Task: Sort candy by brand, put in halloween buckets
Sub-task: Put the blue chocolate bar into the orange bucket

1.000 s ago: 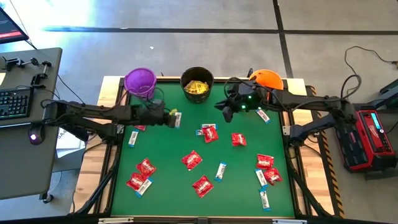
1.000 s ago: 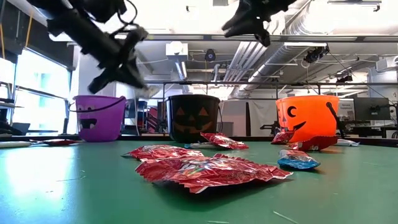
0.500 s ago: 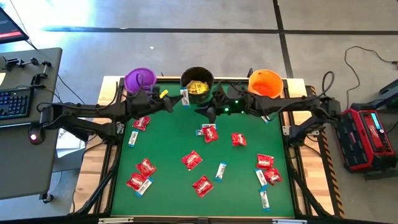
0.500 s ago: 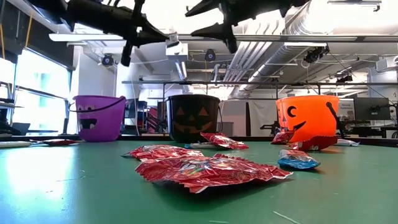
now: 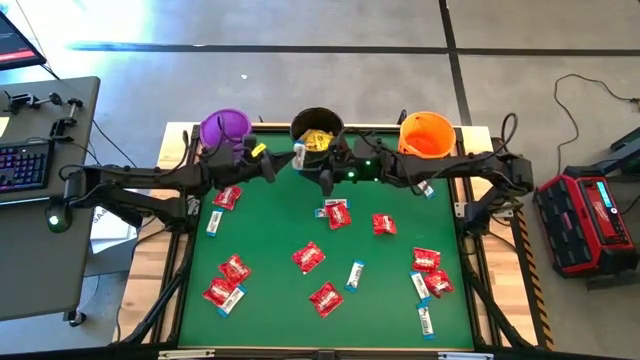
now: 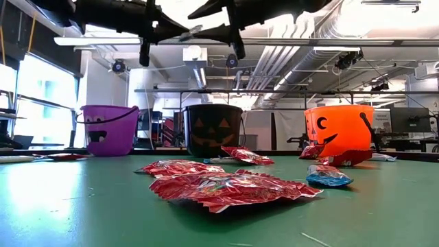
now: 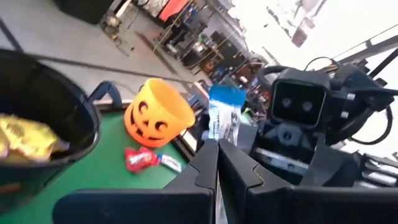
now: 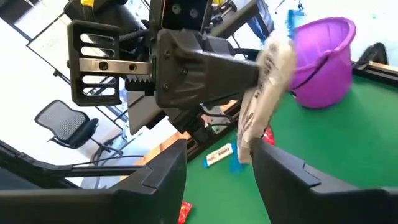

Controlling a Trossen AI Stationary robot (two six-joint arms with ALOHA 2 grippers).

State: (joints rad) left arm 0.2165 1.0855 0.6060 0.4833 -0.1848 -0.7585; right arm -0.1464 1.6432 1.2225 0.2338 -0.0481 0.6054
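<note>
White-and-blue, the bar (image 7: 224, 121) stands pinched in the left gripper (image 7: 217, 163), whose fingers are clamped flat on its middle, high above the table's far edge between the purple bucket (image 5: 224, 128) and the black bucket (image 5: 318, 129). The right gripper (image 8: 214, 163) faces it from the other side, fingers spread with the bar's free end hanging just in front of the gap, not yet between the pads as far as the right wrist view shows; it grips nothing.

This looks like a hand-over in mid-air, the bar passing from left arm to right. The next move seems to call for the right gripper to ease forward until the wrapper sits between its fingers, close on it, and only then for the left to let go. The wrapper is thin and droops, so it could slip past a finger. Which bucket the bars belong in I cannot tell; the black one already holds yellow packets (image 5: 318, 140), and the orange bucket (image 5: 427, 133) lies on the right arm's side.

Red packets (image 5: 308, 257) and further bars lie scattered over the green table (image 5: 270, 225), well apart from both grippers.
</note>
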